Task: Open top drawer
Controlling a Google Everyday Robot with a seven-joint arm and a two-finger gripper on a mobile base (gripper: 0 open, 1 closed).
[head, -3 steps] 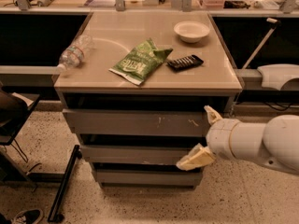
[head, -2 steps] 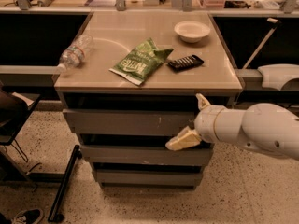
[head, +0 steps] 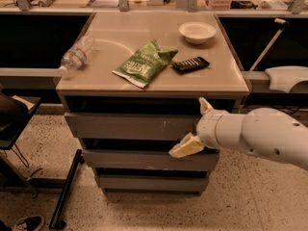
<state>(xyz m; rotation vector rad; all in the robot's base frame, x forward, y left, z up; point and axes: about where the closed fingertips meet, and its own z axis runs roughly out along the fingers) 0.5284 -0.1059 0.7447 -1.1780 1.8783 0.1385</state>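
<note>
Found the gripper [head: 190, 128] at the near right of the cabinet [head: 144, 182], spread wide open and gripping nothing. Saw the top drawer [head: 125, 126] just under the tabletop [head: 226, 78], long axis running left to right, most of its front stretching leftward from the gripper. Noted one jaw above the front's upper edge and the other below its lower edge, straddling the right end. Could not tell about contact. Judged a straight pull toward the near side necessary.

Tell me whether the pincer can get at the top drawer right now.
Probably yes: the pincer is open at the right end of the top drawer, one finger above its front, one below, and nothing stands between.
</note>
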